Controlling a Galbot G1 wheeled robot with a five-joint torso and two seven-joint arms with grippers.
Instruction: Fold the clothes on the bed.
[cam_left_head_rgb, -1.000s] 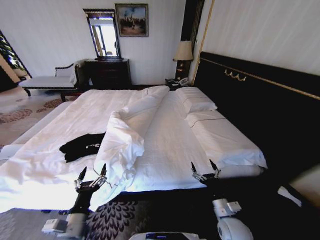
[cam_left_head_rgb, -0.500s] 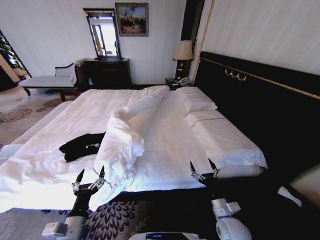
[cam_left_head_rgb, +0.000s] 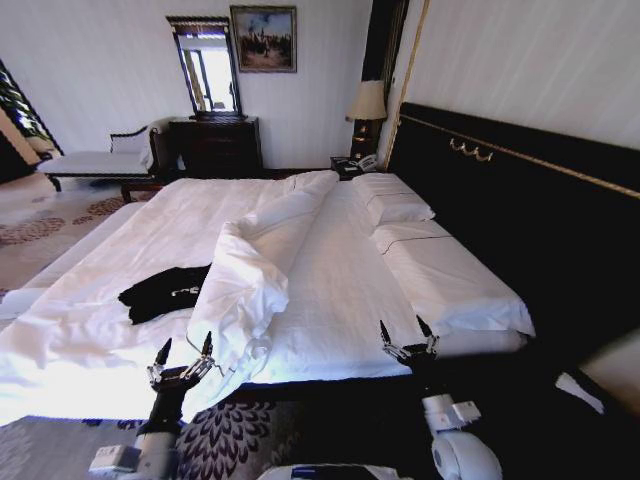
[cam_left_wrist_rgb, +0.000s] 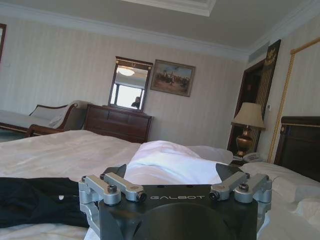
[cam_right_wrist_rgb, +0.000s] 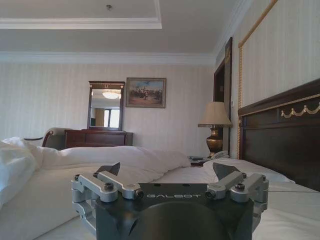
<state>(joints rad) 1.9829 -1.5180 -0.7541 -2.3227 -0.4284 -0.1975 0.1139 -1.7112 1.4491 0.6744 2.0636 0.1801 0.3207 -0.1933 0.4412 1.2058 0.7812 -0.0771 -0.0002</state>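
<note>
2 grippers, left (cam_left_head_rgb: 184, 347) and right (cam_left_head_rgb: 405, 329), fingers spread.

Bunched duvet (cam_left_head_rgb: 245, 285) (a high ridge) just beside the clothes (cam_left_head_rgb: 165, 291).

Striped pale walls, dark dresser (cam_left_head_rgb: 215, 146) under mirror (cam_left_head_rgb: 207, 68), patterned carpet (cam_left_head_rgb: 60, 225).

The right hand (cam_right_wrist_rgb: 167, 172) hovers with fingers spread above the bed (cam_right_wrist_rgb: 60, 200), facing a lamp (cam_right_wrist_rgb: 215, 125).
</note>
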